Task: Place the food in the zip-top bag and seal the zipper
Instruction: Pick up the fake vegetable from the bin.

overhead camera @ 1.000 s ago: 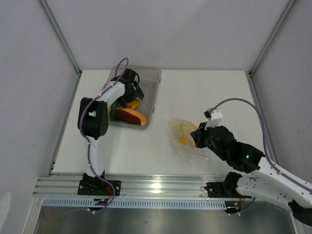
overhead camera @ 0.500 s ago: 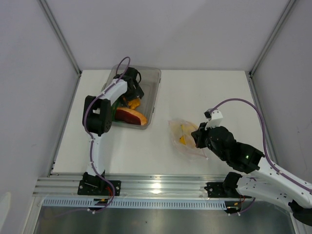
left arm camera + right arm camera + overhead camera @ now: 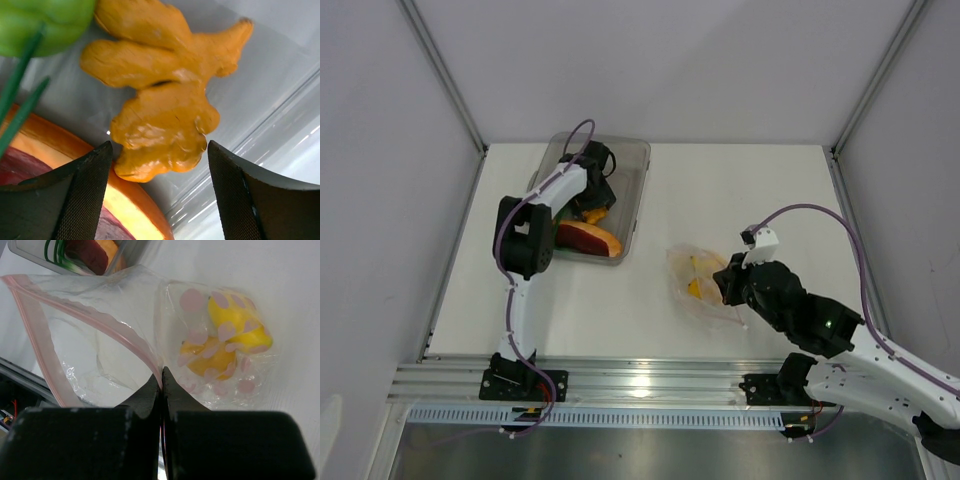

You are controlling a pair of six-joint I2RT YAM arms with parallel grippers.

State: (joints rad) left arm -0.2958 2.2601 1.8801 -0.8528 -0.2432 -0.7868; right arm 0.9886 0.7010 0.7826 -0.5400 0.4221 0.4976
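Note:
My left gripper [image 3: 160, 150] is down in the clear bin [image 3: 636, 160], open, one jaw on each side of the orange cluster [image 3: 160, 125] with gaps both sides. Beside it lie the dark-red and tan slice [image 3: 588, 238], the green lime [image 3: 45, 20] and the green stalk [image 3: 20, 95]. On the table to the right, my right gripper [image 3: 162, 371] is shut on the zip-top bag [image 3: 100, 340] at its pink zipper [image 3: 35, 335], and the mouth gapes open toward the bin. The yellow lemon [image 3: 240, 320] and the orange fruit [image 3: 207, 357] lie inside the bag.
The bin stands at the table's back left, its right wall [image 3: 632, 215] between the left gripper and the bag [image 3: 695, 280]. A metal rail [image 3: 640, 385] runs along the near edge. White walls close in the back and sides.
My left wrist has hardly moved, and its jaws have narrowed around the orange cluster. The right arm and the bag have not moved.

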